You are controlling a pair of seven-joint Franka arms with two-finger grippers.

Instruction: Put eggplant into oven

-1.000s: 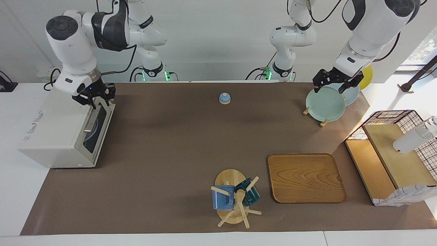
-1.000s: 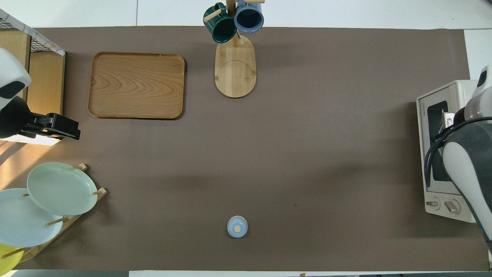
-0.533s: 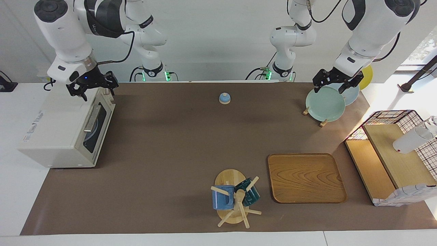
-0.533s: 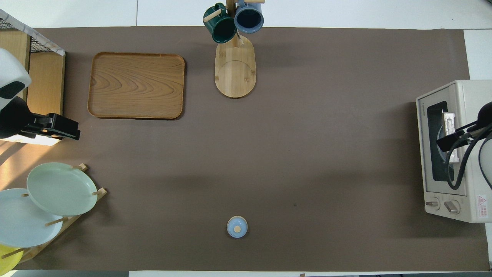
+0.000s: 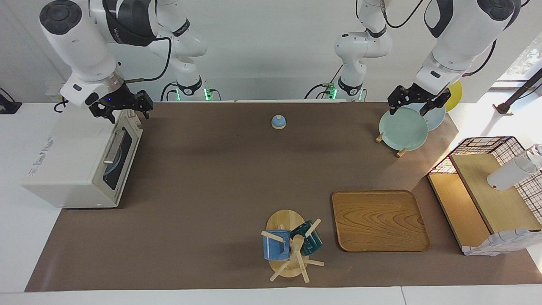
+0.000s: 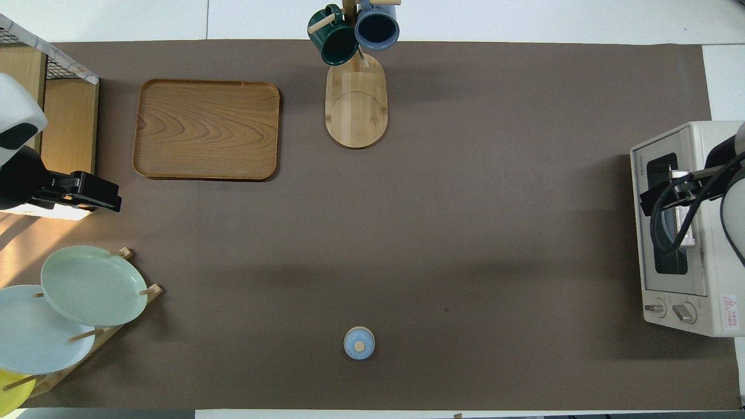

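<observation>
right gripper [image 5: 122, 111] | risen off the oven [image 5: 80, 161] door | fingers now spread, empty

eggplant: nowhere visible | oven [image 5: 80, 159] interior: dark behind its glass door, contents indistinct | yellow plate [image 6: 10, 389]: cut by overhead view's bottom corner | wire shelf rack [image 5: 487, 190]: clipped at facing view's edge

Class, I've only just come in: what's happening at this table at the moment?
The oven stands with its door shut at the right arm's end of the table. The right hand hangs open and empty just above it. No eggplant is in sight. The left hand waits, open, above the table between the plates and the shelf rack at the left arm's end.
</observation>
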